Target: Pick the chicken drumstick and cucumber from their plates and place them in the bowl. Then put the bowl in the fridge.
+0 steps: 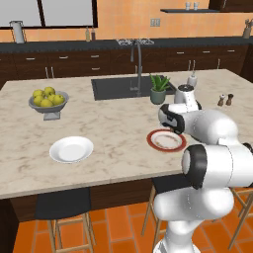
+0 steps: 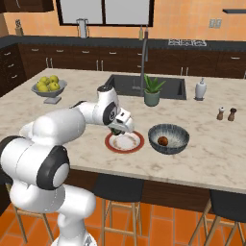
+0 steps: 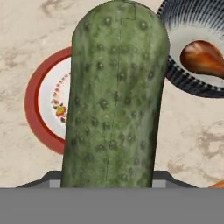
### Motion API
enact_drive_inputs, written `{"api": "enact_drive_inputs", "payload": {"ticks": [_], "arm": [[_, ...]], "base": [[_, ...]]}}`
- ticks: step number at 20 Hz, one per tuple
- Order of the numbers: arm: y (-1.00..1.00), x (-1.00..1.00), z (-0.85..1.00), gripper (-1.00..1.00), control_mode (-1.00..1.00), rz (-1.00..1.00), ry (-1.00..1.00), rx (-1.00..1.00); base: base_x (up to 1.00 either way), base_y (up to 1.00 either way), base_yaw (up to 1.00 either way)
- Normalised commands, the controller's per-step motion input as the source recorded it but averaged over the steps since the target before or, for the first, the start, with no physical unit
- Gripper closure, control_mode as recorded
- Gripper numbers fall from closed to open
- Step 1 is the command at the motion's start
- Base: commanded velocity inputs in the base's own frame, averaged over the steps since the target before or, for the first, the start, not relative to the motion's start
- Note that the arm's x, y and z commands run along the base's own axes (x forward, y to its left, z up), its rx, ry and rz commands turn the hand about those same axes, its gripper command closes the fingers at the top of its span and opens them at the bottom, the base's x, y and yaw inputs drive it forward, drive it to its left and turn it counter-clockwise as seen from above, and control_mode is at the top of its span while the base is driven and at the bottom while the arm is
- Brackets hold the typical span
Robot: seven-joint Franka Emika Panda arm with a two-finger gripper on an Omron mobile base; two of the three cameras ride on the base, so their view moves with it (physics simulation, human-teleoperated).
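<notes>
The cucumber (image 3: 116,96) is pinched in the end effector (image 2: 119,128), its long axis running crosswise to the fingers, above the red-rimmed plate (image 2: 124,142) near the worktop's (image 2: 216,149) front edge. Just beside the plate stands the ribbed bowl (image 2: 168,138) with the chicken drumstick (image 3: 203,58) inside; the white plate (image 1: 71,149) lies well apart, and a potted plant (image 2: 152,90) stands by the sink.

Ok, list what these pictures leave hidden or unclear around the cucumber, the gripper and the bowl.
- Finger pads: in the hand view the cucumber covers them, so the contact itself is hidden.
- Gripper: in the right base view the cucumber under it is a small dark shape, too small to judge.
- Bowl: cut off by the hand view's top and right edges; chicken drumstick cut off at the right.
- Bowl: the arm covers it in the left base view.
</notes>
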Motion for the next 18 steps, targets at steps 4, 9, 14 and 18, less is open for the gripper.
{"api": "enact_drive_inputs", "payload": {"ticks": [4,9,14,18], "arm": [[-0.22,0.0,0.64,1.0,-1.0,-0.24,-0.01,-0.18],[-0.82,0.0,0.05,1.0,-1.0,-0.18,0.05,-0.06],[-0.74,0.01,0.2,1.0,-1.0,-0.14,0.01,0.0],[-0.81,0.15,0.01,1.0,-1.0,0.0,0.08,0.13]], "base": [[0.0,0.0,0.0],[0.0,0.0,0.0],[0.0,0.0,0.0],[0.0,0.0,0.0]]}}
